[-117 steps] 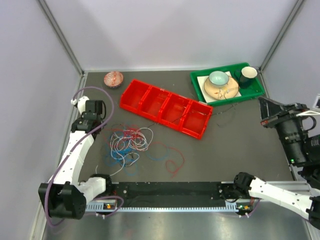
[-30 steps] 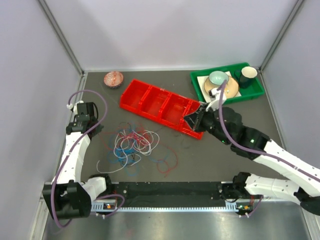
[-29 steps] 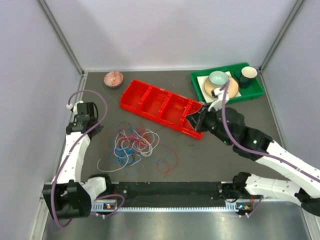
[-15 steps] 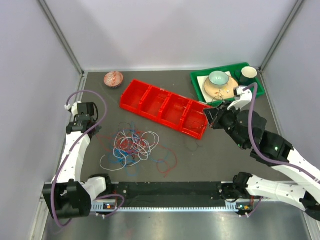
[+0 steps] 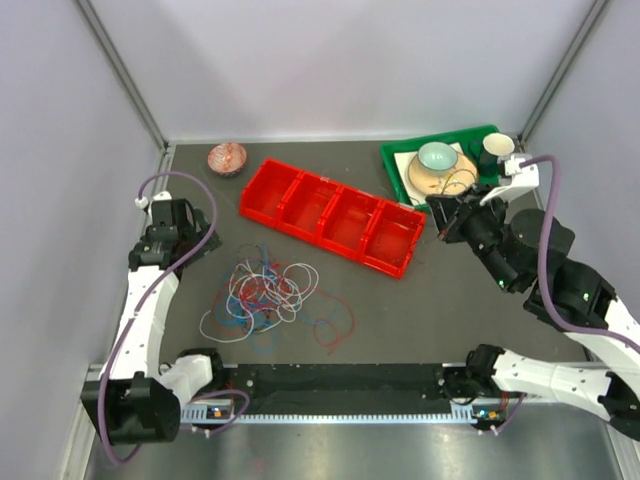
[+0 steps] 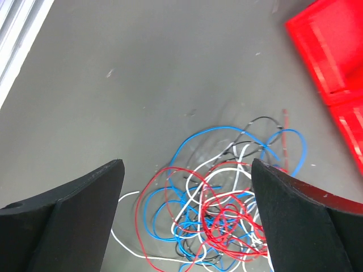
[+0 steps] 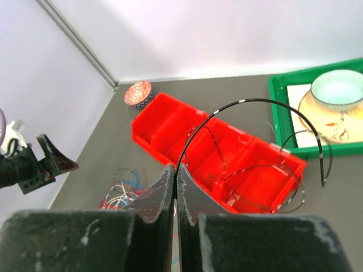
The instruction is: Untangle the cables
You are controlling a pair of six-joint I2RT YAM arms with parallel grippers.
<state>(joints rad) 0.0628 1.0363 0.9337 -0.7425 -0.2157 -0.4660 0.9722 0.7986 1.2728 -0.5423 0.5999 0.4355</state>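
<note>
The cables (image 5: 265,295) lie in a loose tangle of red, white, blue and black loops on the dark table left of centre. My left gripper (image 5: 200,243) hangs above and to the left of them. In the left wrist view it (image 6: 187,164) is open, with the tangle (image 6: 227,209) showing on the table between and below its fingers, untouched. My right gripper (image 5: 445,215) is raised near the red tray's right end. It (image 7: 176,170) is shut on a thin black cable (image 7: 249,101) that arcs up from the jaws and hangs down on the right.
A red tray (image 5: 330,215) with several compartments lies diagonally at the back centre. Behind it on the right stands a green tray (image 5: 500,185) with a plate, a teal bowl (image 5: 436,156) and a dark cup (image 5: 496,150). A patterned bowl (image 5: 227,158) sits back left.
My right gripper has moved in from the right towards the red tray's right end and come down, carrying the black cable. My left gripper has opened. The tangle has shifted slightly.
</note>
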